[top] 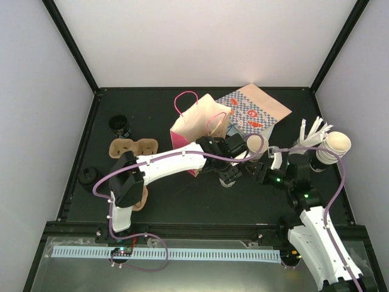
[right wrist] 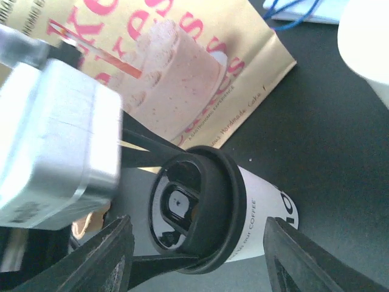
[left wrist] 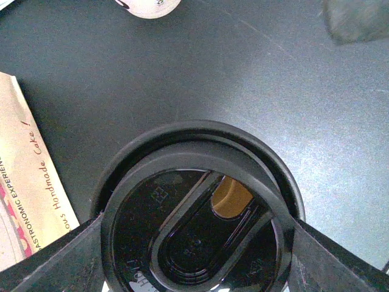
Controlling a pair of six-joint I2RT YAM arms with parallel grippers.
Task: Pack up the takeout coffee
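Left arm: reaches low across the black table, wrist pitched down. Right arm: bent in from the right, wrist aimed at the same spot.

Tall pink paper bag: just behind the left fingers.

Left gripper: fingers clamped on the lid rim of the lidded white paper cup, which stands between them.

Right gripper: fingers part open, short of that cup, no contact visible.

Paper bag: "Handmade Cake"; cup: "COFFEE"
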